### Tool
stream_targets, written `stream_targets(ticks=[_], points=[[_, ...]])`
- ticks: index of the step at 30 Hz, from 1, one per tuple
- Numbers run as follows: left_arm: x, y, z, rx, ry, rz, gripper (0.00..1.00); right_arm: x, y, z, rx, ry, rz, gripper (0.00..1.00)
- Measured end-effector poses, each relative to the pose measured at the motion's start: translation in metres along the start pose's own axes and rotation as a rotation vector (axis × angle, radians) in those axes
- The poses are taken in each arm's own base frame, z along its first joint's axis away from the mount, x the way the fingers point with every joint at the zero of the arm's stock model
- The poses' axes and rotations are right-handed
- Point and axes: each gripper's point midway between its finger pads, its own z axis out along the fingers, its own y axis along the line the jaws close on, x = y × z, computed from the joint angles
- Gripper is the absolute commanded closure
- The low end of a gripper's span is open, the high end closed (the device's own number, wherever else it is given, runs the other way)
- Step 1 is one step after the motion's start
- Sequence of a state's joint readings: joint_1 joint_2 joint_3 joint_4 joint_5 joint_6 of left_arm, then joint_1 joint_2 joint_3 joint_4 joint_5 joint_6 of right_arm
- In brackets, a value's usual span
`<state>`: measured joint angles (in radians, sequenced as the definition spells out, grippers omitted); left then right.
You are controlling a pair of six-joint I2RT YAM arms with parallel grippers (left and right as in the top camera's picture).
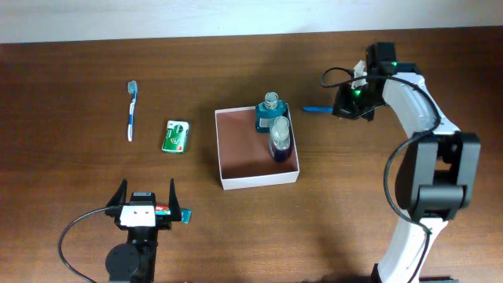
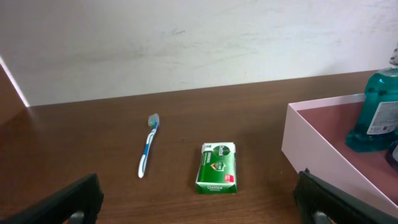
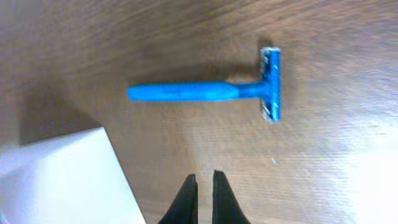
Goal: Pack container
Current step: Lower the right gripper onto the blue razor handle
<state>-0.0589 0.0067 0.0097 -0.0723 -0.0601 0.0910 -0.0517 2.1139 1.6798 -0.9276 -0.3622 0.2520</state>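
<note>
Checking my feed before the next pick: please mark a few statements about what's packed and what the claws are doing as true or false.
1. The razor lies inside the container. False: it lies on the table, outside the container.
2. The right claw is shut and holds nothing. True.
3. A teal bottle and a second bottle sit in the container. True.
4. The left claw grips the toothbrush. False: it is open, and the toothbrush lies apart from it.
5. The green packet lies between the toothbrush and the container. True.
</note>
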Motion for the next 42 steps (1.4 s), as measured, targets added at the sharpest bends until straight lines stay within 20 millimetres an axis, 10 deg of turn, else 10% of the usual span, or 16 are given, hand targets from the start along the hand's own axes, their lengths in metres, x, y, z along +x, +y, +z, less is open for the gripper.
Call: stream_targets(ticks=[19,28,42], points=[[0.000,0.000,0.000,0.000,0.000,0.000,0.01,-0.010,0.002,-0.019,0.041,-0.064,-0.372,0.95],[0.000,0.000,0.000,0.000,0.000,0.000,0.01,-0.030,0.007,-0.021,0.054,-0.143,-0.570,0.45],[0.000,0.000,0.000,0.000,0.000,0.000,0.01,-0.003,-0.003,0.010,0.036,-0.080,-0.931,0.14]])
